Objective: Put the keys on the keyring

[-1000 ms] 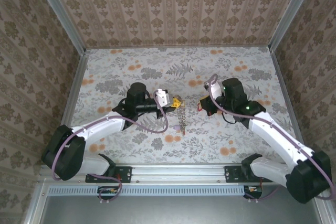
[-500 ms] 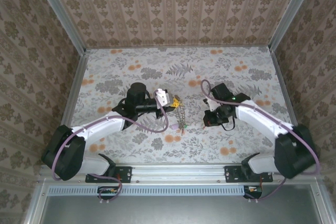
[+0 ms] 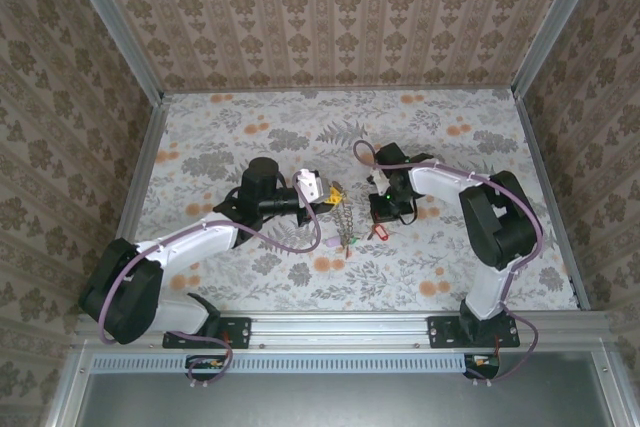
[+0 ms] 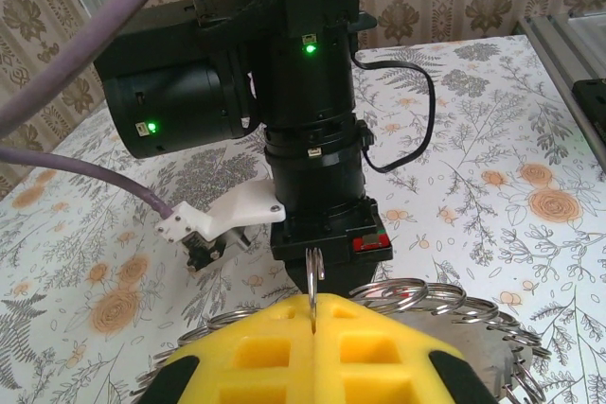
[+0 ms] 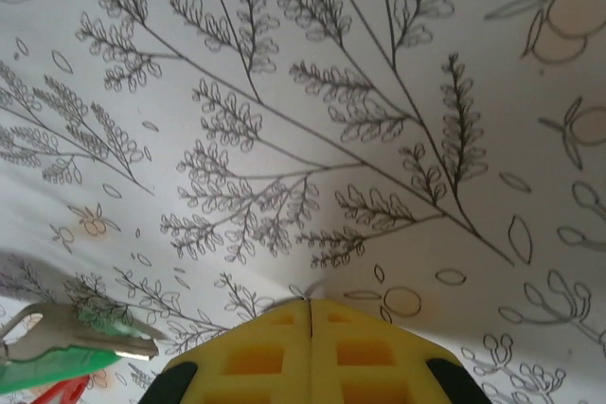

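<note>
Swung left toward centre, right gripper has pads pressed together; left gripper pinches keyring mid-scene. Green-tagged key and red-tagged key lie just near of right gripper.

**White Links, Black Joints, Yellow Pads**

Left arm and right arm: smooth white shells between bulky black cylindrical joints, on black bases. A purple cable looped loosely along each. Small green lights on the black right-wrist housings, plus a white bracket with small screws. Left gripper and right gripper tipped with bright yellow pads, moulded with square recesses, black shoulders either side.
</note>
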